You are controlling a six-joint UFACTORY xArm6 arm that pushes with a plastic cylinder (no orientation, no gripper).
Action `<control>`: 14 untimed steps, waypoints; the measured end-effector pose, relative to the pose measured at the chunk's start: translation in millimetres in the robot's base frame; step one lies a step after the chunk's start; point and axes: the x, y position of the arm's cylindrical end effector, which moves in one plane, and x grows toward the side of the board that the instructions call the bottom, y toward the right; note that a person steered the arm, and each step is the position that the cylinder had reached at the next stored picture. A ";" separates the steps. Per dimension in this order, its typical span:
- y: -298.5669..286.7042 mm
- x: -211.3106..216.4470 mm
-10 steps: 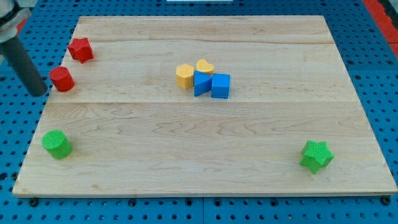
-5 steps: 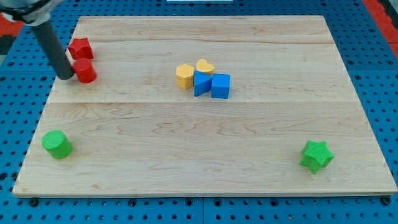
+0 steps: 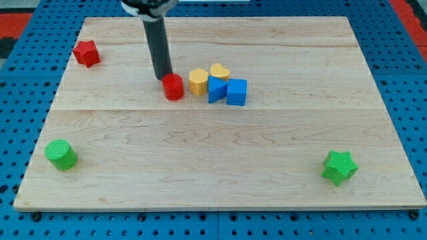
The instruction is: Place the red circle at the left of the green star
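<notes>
Red circle [image 3: 173, 87], short upright cylinder, touches my tip [image 3: 162, 78]; no gripper shows.

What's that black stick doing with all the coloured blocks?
A robot arm's dark rod is pushing the red circle block across the wooden board. My tip sits against the block's upper-left side. The circle is now just left of the yellow and blue cluster, near the yellow hexagon block. The green star block waits far off, at the view's bottom right.
</notes>
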 end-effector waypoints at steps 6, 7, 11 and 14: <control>127.5 177.5; 88.0 191.8; 205.9 228.0; 211.7 228.3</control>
